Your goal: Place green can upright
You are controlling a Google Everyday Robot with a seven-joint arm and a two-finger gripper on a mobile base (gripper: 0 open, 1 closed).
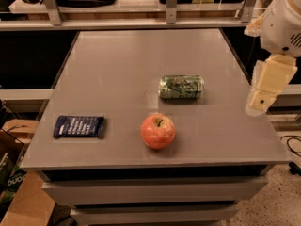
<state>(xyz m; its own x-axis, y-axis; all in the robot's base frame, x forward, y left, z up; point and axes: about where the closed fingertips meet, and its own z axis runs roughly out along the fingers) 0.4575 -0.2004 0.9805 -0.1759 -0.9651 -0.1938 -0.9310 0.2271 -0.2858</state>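
Note:
The green can (181, 87) lies on its side near the middle of the grey table (117, 65), its long axis running left to right, silver end to the right. It has pale patterning. My gripper (263, 95) hangs above the table's right edge, to the right of the can and well apart from it. It holds nothing.
A red apple (158, 131) sits just in front of the can, a little to its left. A dark blue snack packet (78, 126) lies flat at the front left. A shelf rail with metal posts (171, 6) runs behind the table. Cardboard boxes (19, 182) stand on the floor at left.

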